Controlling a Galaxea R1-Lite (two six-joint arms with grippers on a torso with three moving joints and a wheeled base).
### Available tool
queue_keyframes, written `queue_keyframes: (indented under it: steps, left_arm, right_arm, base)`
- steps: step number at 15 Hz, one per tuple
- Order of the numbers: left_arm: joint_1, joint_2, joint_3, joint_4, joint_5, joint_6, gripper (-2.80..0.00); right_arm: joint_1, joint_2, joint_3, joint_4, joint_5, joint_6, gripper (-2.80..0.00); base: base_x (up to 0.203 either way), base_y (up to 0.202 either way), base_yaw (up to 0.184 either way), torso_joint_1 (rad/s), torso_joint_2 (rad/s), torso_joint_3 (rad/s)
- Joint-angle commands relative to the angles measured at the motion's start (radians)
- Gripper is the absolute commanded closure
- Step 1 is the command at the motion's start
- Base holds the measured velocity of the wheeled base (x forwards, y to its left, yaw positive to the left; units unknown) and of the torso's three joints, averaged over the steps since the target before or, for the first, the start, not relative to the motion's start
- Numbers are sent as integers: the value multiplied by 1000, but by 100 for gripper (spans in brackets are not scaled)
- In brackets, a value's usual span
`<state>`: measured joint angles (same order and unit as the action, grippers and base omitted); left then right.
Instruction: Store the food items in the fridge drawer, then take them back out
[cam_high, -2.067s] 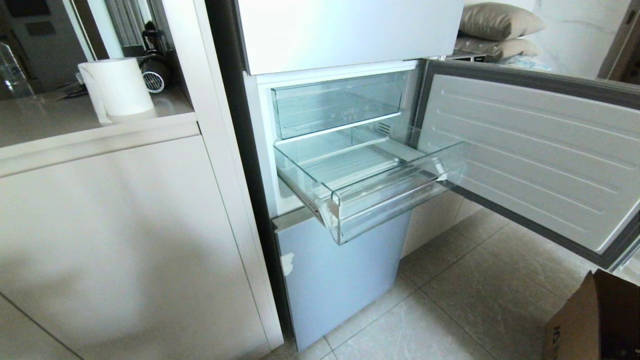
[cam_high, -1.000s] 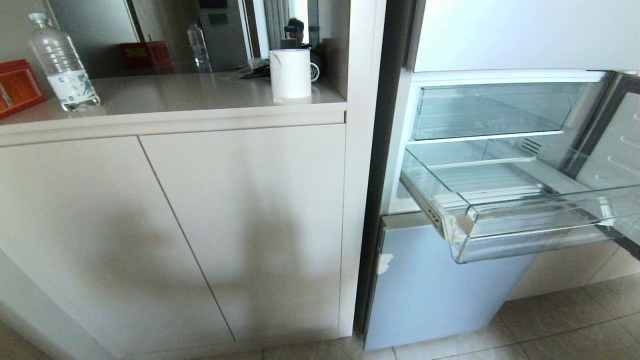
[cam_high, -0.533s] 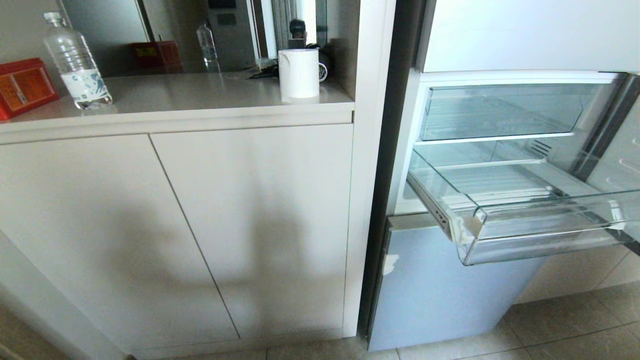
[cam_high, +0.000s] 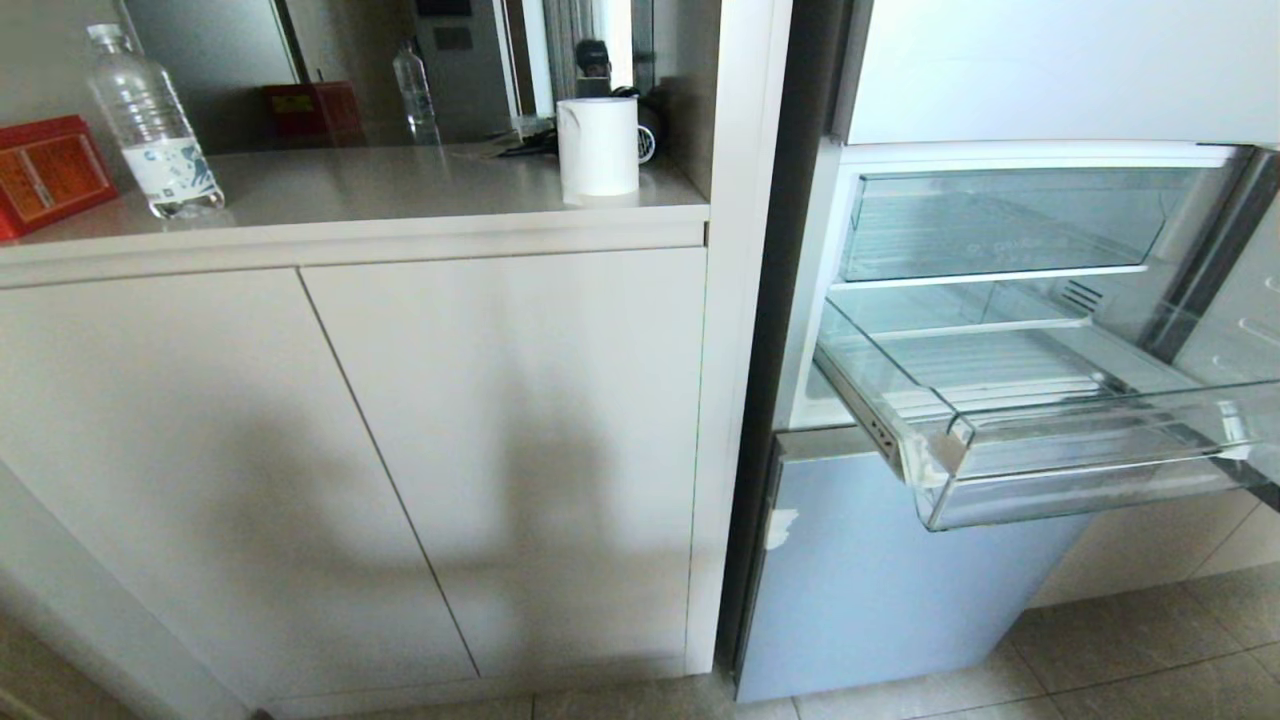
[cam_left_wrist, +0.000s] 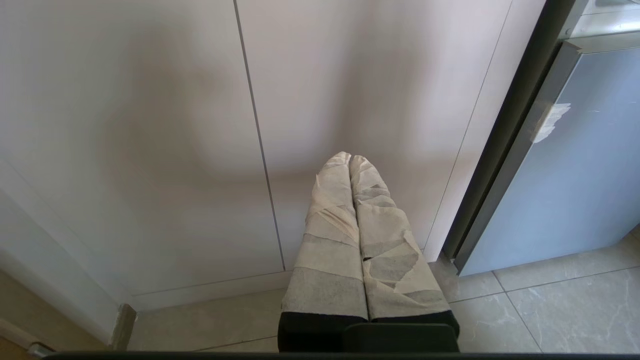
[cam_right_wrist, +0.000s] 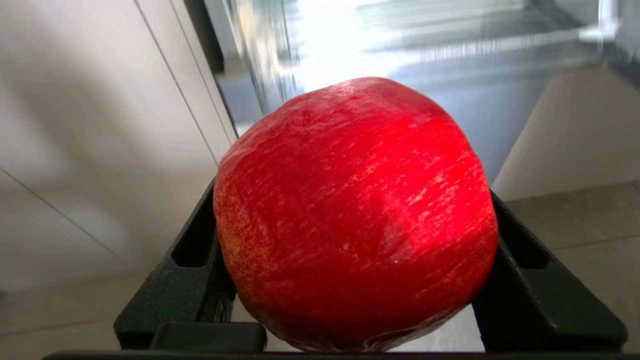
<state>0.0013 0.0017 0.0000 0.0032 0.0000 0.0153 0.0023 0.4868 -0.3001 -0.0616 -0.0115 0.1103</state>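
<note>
right arm shifted lately; right gripper (cam_right_wrist: 355, 280) clamps red fruit (cam_right_wrist: 355, 210), left gripper (cam_left_wrist: 350, 162) closed near cabinet (cam_high: 400, 400).

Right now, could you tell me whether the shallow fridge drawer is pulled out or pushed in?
Pulled out. The drawer juts well past the fridge front, beyond the lower door, and looks empty.

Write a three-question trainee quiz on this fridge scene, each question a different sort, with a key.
1. True or false: the pulled-out drawer holds food.
2. The right gripper holds: A) a bottle, B) a red fruit, C) nothing?
3. Fill in: the left gripper has its jaws ____.

Key: 1 false, nothing shows in it; 2 B; 3 shut.
</note>
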Motion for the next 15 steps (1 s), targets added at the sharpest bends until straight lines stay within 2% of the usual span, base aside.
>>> queue_keyframes:
  steps: [1,7,12,15]
  left_arm:
    - [0,1,0,0,0,0,0]
    - [0,1,0,0,0,0,0]
    - [0,1,0,0,0,0,0]
    - [0,1,0,0,0,0,0]
  right_arm:
    - [1,282,-211,31,-1,12,0]
    - [-1,761,-553,62,2,23,0]
    - [-1,1167,-833,19,2,41,0]
    - [-1,1386,-1047,-3,0,54,0]
  base:
    - [0,0,0,0,0,0]
    - [0,0,0,0,0,0]
    - [0,0,0,0,0,0]
    - [0,0,0,0,0,0]
